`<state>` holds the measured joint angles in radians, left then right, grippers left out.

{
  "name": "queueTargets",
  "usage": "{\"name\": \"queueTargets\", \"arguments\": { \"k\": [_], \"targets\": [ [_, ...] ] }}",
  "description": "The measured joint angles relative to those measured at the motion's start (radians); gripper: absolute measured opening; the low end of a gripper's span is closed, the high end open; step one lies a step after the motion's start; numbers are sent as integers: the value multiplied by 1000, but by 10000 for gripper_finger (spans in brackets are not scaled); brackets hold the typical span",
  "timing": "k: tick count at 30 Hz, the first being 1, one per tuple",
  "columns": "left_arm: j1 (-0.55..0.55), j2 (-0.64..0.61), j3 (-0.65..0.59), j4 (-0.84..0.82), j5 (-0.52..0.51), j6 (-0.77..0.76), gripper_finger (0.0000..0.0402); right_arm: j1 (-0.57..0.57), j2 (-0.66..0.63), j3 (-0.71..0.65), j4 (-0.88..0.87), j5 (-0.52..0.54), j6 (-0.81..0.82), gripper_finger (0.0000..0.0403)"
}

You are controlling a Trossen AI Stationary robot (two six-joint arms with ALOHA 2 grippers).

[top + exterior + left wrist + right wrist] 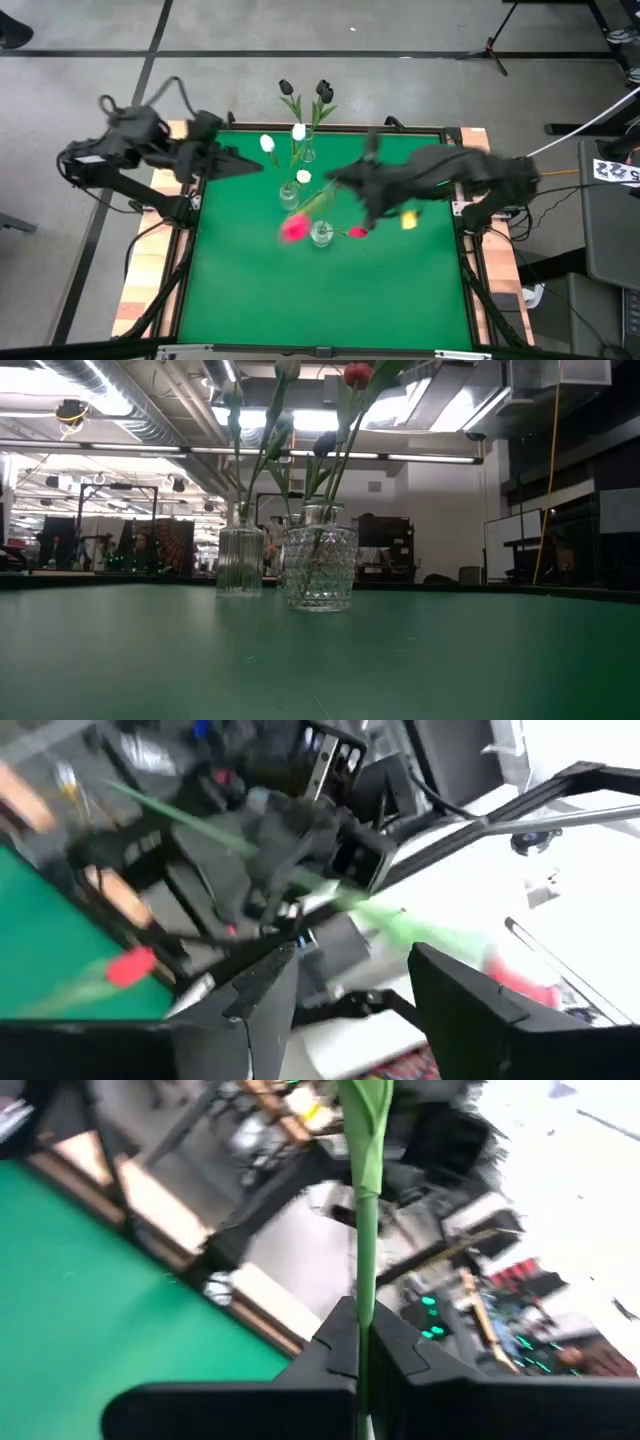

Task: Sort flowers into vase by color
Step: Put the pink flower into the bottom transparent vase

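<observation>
Left gripper [250, 167] at table's left edge, fingers parted; right gripper [335, 178] (mid-table) pinched tight, arm outstretched.

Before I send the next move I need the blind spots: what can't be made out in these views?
- High view: the pink-red flower is motion-smeared; whether its stem sits in the vase is unclear.
- High view: the right tool is a dark blur, its fingers lost.
- Low view: flower heads cut off by the top edge.
- Right wrist view: the gripped green stem runs off the edge, head colour unseen.

Clear cut-glass vase [319, 570], ribbed glass vase [240, 560], matt green cloth-like table [330, 290].
</observation>
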<state>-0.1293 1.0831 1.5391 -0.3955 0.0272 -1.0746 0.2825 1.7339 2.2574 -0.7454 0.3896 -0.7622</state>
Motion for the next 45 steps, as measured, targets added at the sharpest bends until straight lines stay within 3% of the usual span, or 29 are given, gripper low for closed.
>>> {"name": "queueTargets", "arguments": {
  "k": [7,14,19,23,28,33,45],
  "targets": [
    [-32,-110,0,-72,-161,194,174,12,-206,-48,-111,177,124,1],
    [-41,-161,0,-151,-197,300,166,72,-414,-298,-94,304,303,0],
    [-41,-168,0,-222,-197,318,163,155,-566,-635,185,414,339,0],
    [-41,-166,0,-259,-197,318,163,190,-674,-955,529,475,339,0],
    [-41,-165,0,-260,-197,318,163,185,-752,-1304,1013,466,339,0],
    [-41,-165,0,-260,-197,349,163,147,-725,-1529,1422,383,382,0],
    [-41,-168,0,-275,-199,375,163,-53,-363,-1581,1808,3,690,0]
  ]
}}
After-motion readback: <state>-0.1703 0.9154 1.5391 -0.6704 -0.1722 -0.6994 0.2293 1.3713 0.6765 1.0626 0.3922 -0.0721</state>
